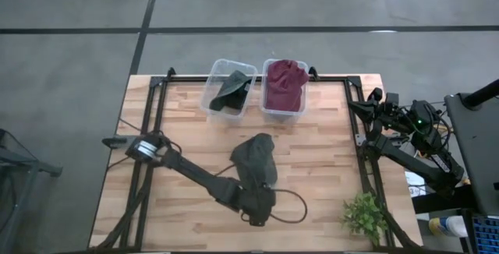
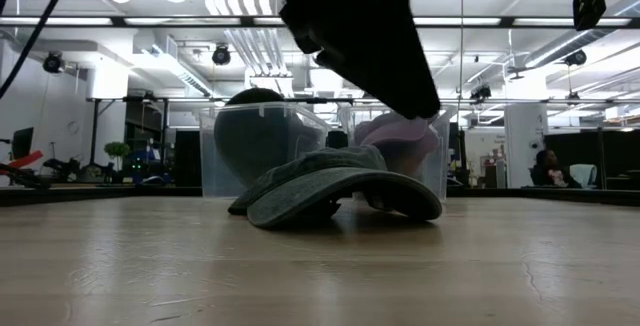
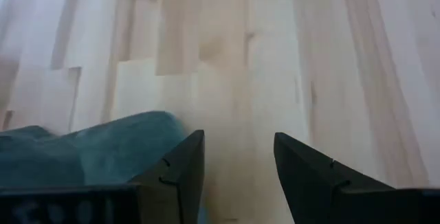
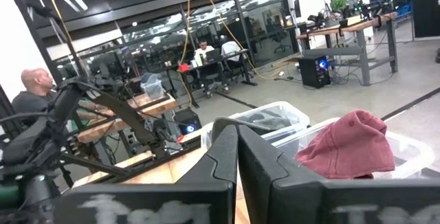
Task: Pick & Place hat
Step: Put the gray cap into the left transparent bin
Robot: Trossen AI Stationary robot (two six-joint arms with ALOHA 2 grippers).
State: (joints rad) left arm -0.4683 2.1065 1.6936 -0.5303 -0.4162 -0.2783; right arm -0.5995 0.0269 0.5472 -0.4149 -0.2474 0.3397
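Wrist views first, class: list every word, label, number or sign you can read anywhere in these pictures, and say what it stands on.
No text can be read in any view.
Left gripper, open beside the dark grey fabric hat: pale marks on its dark body, too blurred to read.
Right gripper, shut at the table's right edge: pale marks likewise blurred.
Clear plastic bins, maroon fabric hat, light wooden table: no lettering visible.

No readable text, label, brand, number or sign being shown in any view. Faint pale markings being seen on wrist-camera housings at frame bottoms, too blurred to be read.
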